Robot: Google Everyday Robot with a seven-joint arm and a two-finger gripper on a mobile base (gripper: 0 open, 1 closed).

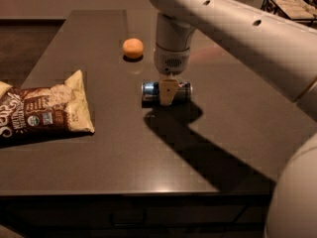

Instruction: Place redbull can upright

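The redbull can point(182, 90) lies on its side across the middle of the dark table point(124, 152), blue and silver, with its shiny end facing left. My gripper point(168, 89) comes straight down on the can's middle. One pale finger point(168, 93) covers the front of the can and the other is hidden behind it. The gripper is closing on the can, which stays horizontal on the tabletop. The white arm point(237, 29) reaches in from the upper right.
An orange ball point(132, 48) sits on the table behind and left of the can. A brown chips bag point(44, 110) lies at the left edge. The arm's shadow point(198, 148) falls on the table right of and in front of the can. A wire rack point(290, 4) stands at the far right.
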